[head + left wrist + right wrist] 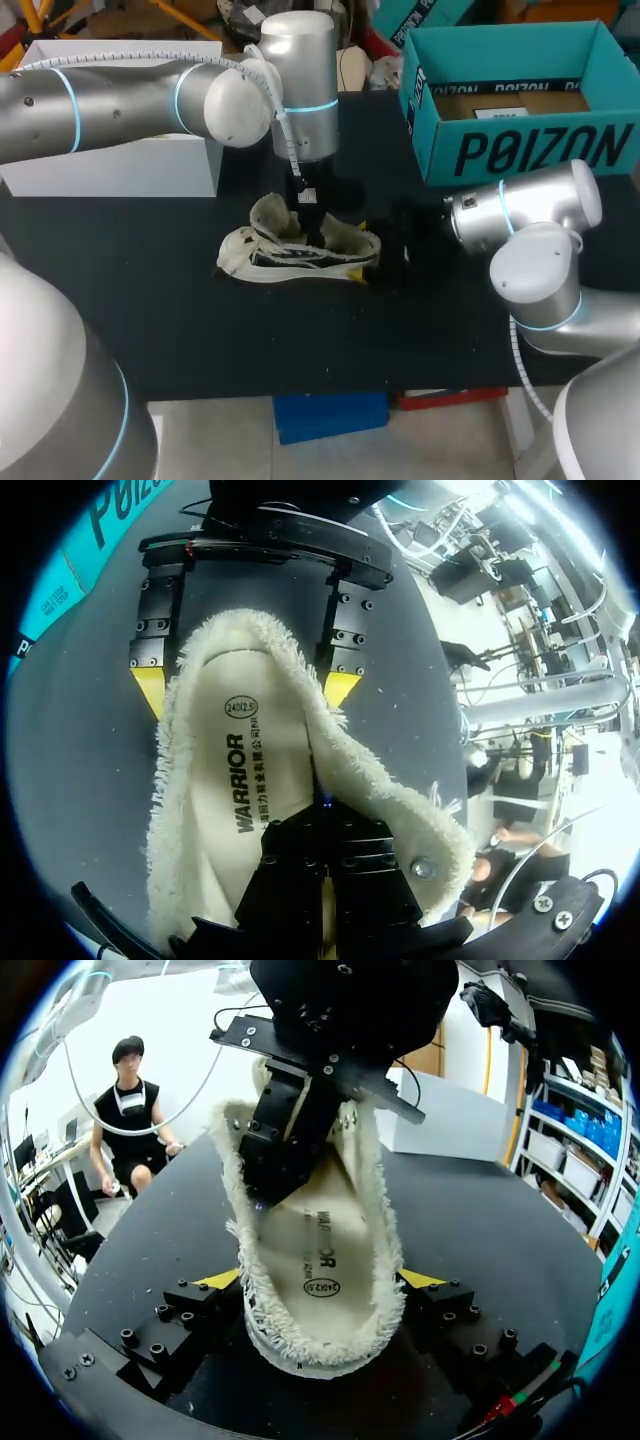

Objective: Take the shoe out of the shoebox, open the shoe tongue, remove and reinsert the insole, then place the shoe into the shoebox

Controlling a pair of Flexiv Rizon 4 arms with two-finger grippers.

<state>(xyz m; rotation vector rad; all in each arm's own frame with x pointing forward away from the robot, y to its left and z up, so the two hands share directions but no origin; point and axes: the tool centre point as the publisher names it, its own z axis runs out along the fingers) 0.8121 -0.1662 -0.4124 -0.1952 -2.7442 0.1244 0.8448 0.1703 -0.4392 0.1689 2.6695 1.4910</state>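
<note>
A cream fleece-lined shoe (pixel 290 255) lies on its sole in the middle of the black table (pixel 150 300), its tongue (pixel 268 215) folded up. The printed insole (pixel 250 770) lies flat inside it. My left gripper (pixel 308 215) points straight down into the shoe, fingers shut together, tips on the insole (pixel 330 1250) near one side wall. I cannot tell whether it pinches anything. My right gripper (pixel 318 1280) straddles the heel, one yellow fingertip (pixel 150 685) against each side of the shoe (pixel 320 1350). The teal shoebox (pixel 530 150) stands open at the back right.
A white box (pixel 120 165) stands at the back left, under my left arm. My right arm's elbow (pixel 535 270) sits low between the shoebox and the table's front edge. Bare black table stretches in front of the shoe.
</note>
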